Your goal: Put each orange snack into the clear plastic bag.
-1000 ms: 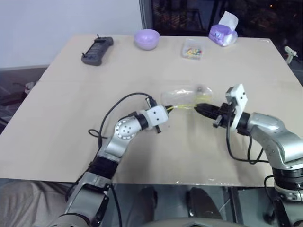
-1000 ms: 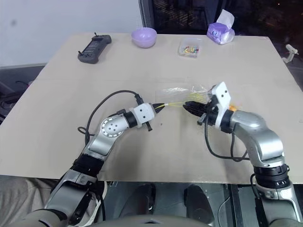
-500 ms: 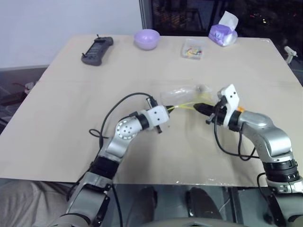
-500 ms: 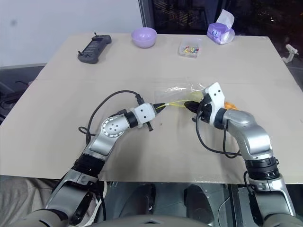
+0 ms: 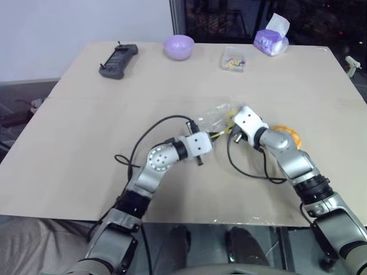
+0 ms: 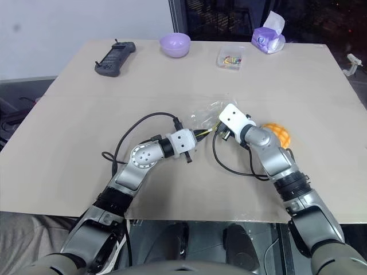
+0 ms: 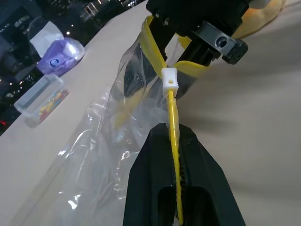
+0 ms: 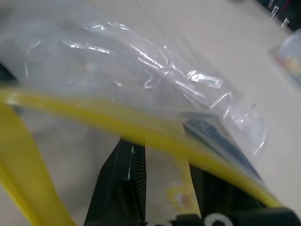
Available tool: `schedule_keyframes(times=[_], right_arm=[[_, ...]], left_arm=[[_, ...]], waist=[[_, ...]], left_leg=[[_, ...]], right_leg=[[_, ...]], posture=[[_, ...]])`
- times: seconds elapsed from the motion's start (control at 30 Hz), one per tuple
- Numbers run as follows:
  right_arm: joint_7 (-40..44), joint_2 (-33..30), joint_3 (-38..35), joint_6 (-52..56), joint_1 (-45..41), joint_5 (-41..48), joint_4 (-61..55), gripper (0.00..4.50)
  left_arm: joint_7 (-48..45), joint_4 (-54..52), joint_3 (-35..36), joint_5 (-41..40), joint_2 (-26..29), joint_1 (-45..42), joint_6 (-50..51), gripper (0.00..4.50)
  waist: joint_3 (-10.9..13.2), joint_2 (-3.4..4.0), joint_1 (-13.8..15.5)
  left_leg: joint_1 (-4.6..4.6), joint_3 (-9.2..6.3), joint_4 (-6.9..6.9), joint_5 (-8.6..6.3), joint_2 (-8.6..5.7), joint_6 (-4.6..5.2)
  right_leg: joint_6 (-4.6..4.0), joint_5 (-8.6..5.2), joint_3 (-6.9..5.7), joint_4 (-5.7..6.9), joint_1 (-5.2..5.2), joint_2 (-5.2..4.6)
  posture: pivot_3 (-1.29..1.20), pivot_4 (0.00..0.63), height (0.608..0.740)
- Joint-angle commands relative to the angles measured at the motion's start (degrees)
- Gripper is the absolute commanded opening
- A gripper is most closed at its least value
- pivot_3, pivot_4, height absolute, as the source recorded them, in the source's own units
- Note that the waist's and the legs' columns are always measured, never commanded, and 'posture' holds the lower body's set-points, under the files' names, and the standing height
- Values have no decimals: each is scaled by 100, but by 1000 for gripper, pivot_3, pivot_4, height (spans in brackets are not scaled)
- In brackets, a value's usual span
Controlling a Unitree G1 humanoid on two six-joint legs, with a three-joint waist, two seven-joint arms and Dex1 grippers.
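Orange snack (image 6: pixel 276 133), a round bun with a grid crust, lies on the pale tabletop (image 6: pixel 80 120) just behind the right forearm, outside the clear plastic bag (image 5: pixel 213 116). Bag sits crumpled near the tabletop's centre, between the two arms, its yellow sealing strip (image 7: pixel 171 106) stretched toward the left tool (image 7: pixel 178 141). Left tool is clamped tight on that yellow strip, holding the bag's edge. Right tool (image 8: pixel 164 162) has its two black fingers parted, seemingly pushed into the bag's mouth, with plastic and yellow strip draped across them. Along the far edge stand a black remote (image 5: pixel 117 60), a lilac bowl (image 5: pixel 178 46), a small clear box of colourful bits (image 5: pixel 234 59) and a purple tissue pack (image 5: pixel 270 39)
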Motion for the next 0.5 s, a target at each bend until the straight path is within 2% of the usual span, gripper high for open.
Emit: schedule_keyframes(times=[0.03, 0.13, 0.4, 0.5], right_arm=[[-204, -311, 40, -1312, -162, -635, 337, 2969], [-197, -372, 5, -1736, -168, -857, 488, 4427], [-58, -514, -272, -2150, -238, -956, 420, 4427], [320, -640, -606, -2065, -81, -443, -22, 4427]], left_arm=[[163, -170, 74, 30, 32, -46, -52, 0], [284, -159, 76, 104, 32, -28, 9, 0], [531, -14, 44, 315, 0, -112, 106, 0], [633, -6, 70, 358, -10, -118, 151, 0]], waist=[[0, 0, -6], [0, 0, -25], [0, 0, -10], [0, 0, -4]], left_leg=[[0, 2, 1, 0, -1, 0], [2, 1, 0, 0, 2, 1], [2, 3, -1, -1, 2, 1], [2, 2, -1, -1, 2, 1]], right_leg=[[0, 0, 2, -1, 1, -2], [0, 0, 2, 1, 0, 1], [0, 0, 4, 1, 1, 1], [0, 0, 3, 1, 1, 1]], posture=[[0, 150, 740], [0, 150, 740], [0, 150, 740], [0, 150, 740]])
